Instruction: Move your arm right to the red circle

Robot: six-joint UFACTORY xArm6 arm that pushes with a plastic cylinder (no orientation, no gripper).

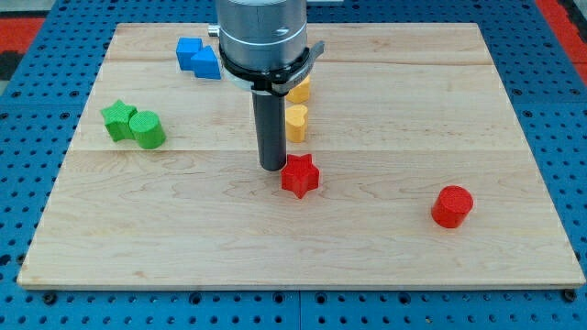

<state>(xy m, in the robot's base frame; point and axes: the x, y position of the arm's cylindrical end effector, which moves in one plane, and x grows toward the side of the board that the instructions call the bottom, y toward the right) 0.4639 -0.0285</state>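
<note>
In the camera view, my tip (272,168) is seen near the board's (385,266) centre, just left of the red star (300,175). No gripper is fitted. The red circle (452,205) is found well apart, toward the bottom-right corner.

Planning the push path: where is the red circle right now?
The red circle sits alone at the view's lower right, well right of the red star and my tip.
</note>
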